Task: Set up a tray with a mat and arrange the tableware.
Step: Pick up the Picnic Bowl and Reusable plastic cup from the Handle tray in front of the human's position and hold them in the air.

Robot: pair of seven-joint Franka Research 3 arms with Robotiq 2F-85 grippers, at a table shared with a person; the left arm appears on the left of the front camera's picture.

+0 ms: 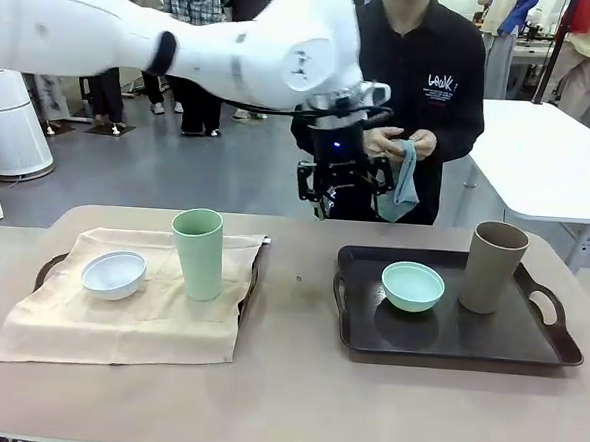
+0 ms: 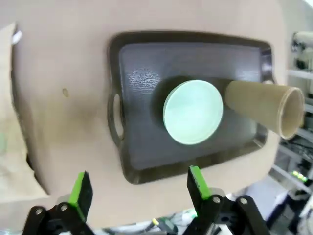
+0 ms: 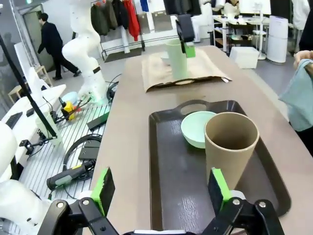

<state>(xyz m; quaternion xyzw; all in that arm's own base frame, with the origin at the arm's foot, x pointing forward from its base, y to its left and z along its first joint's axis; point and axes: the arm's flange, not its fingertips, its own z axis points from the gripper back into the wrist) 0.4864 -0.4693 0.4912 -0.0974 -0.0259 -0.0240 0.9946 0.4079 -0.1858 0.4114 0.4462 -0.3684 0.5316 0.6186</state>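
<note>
At 9 o'clock on the table [image 1: 284, 396]: white bowl [image 1: 113, 274] and pale green cup [image 1: 198, 253] on beige mat [image 1: 118, 325] over a second tray [image 1: 48, 266]. At 3 o'clock: mint green bowl [image 1: 412, 285] and tan-brown cup [image 1: 495, 266], upright on dark tray [image 1: 438, 342]. At 12 o'clock, above the far edge: left gripper [image 1: 343, 196], jaws wide, empty. Off the dark tray's 3 o'clock end: right gripper [image 3: 160, 190], jaws wide, empty.

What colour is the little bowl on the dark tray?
Mint green. The bowl shows best in the left wrist view, seen from above.
</note>
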